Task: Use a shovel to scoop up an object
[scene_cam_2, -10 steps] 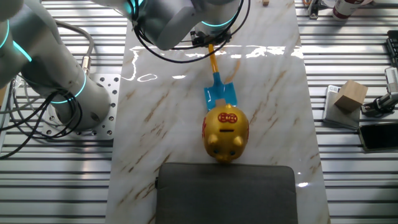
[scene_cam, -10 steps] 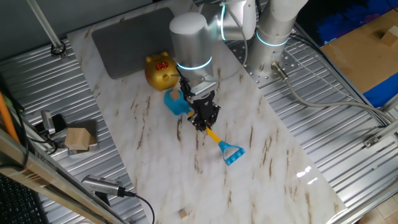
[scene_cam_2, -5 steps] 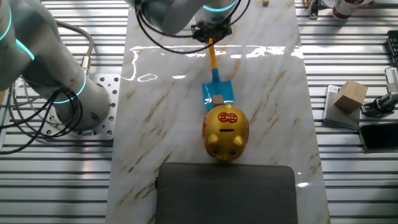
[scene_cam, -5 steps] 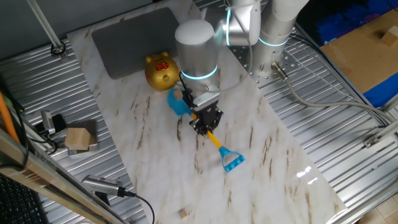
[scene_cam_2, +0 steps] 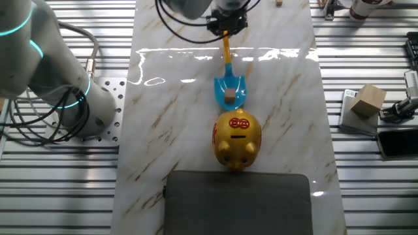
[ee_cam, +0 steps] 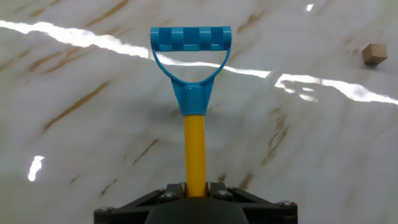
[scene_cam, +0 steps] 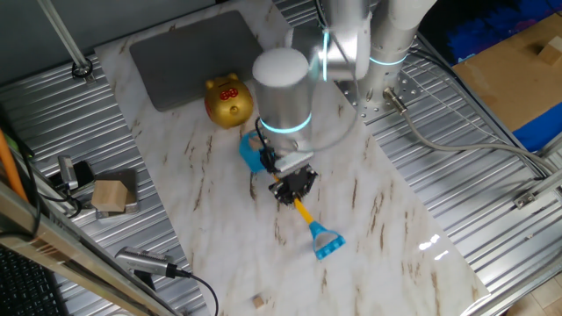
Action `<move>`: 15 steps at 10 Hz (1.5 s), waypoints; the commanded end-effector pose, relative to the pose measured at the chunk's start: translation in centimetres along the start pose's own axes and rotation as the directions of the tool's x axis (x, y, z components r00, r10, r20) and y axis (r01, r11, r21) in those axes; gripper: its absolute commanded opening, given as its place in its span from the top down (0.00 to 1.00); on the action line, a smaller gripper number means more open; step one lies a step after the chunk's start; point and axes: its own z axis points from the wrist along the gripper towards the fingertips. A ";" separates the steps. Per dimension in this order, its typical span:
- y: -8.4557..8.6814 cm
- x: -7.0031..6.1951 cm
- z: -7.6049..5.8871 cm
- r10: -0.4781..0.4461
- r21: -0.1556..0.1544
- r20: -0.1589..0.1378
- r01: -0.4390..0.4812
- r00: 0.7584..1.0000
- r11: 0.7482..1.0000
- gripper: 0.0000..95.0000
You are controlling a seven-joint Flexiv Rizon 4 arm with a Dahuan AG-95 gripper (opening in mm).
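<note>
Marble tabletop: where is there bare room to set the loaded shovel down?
Bare marble lies either side of the light-blue-bladed shovel, and past its blue D-handle. Crowded ahead: the gold pig-shaped bank sits just beyond the blade, then the grey pad. The gripper clamps the yellow shaft.

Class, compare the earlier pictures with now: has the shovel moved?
Yes. The shovel has drawn back from the gold pig bank, carrying the cube on its blade.

Chunky silver-grey arm (scene_cam: 283,83), rounded joint caps, glowing cyan rings at the joints. Black cables loop off the base (scene_cam_2: 59,108) end, and the small black gripper (scene_cam: 291,184) has shiny screws on its front.
</note>
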 end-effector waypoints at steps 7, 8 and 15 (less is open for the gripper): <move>-5.4 -1.5 -1.5 -0.104 -0.030 -0.074 0.102 0.992 0.994 1.00; -6.6 -1.7 -1.5 -0.141 -0.032 -0.093 0.139 0.986 0.990 1.00; -10.8 -1.2 0.6 -0.292 -0.040 -0.149 0.290 0.945 0.956 1.00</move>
